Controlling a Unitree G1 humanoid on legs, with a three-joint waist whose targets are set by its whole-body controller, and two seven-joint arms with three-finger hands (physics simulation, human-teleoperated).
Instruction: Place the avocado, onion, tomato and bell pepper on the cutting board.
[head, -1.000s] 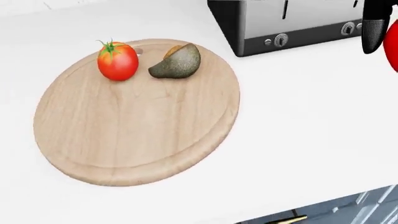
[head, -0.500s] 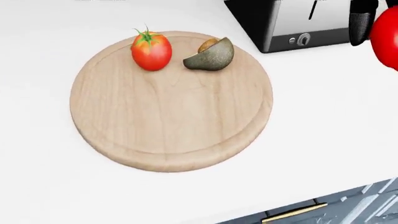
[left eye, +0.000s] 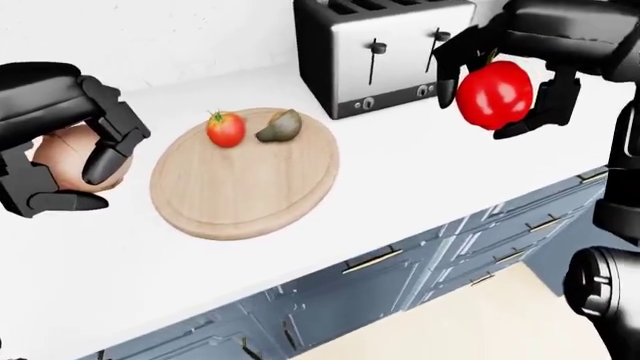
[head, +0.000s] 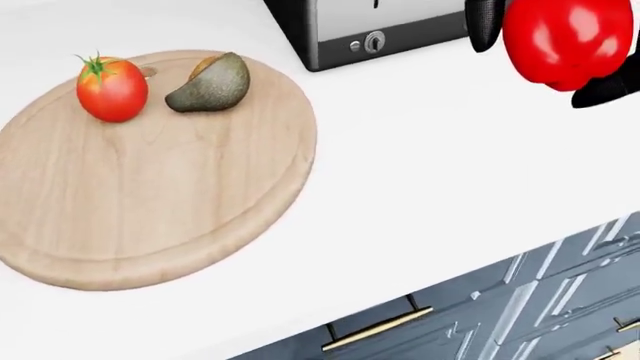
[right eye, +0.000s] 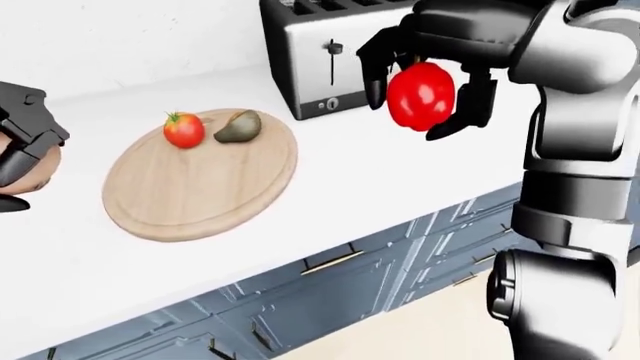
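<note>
A round wooden cutting board (left eye: 245, 184) lies on the white counter. A red tomato (left eye: 226, 129) and a dark avocado half (left eye: 280, 126) sit on its upper part. My right hand (left eye: 500, 90) is shut on a red bell pepper (left eye: 494, 94) and holds it in the air to the right of the board, next to the toaster. My left hand (left eye: 70, 161) is shut on a pale brown onion (left eye: 70, 156) and holds it left of the board. The head view shows the pepper (head: 566, 39) at its top right.
A steel and black toaster (left eye: 375, 52) stands on the counter above and right of the board. Grey-blue drawers with brass handles (left eye: 372, 260) run below the counter edge. A white wall stands behind the counter.
The head camera has shifted, so the board slid left in the picture. The bell pepper in my right hand has come further into the head view from the right.
</note>
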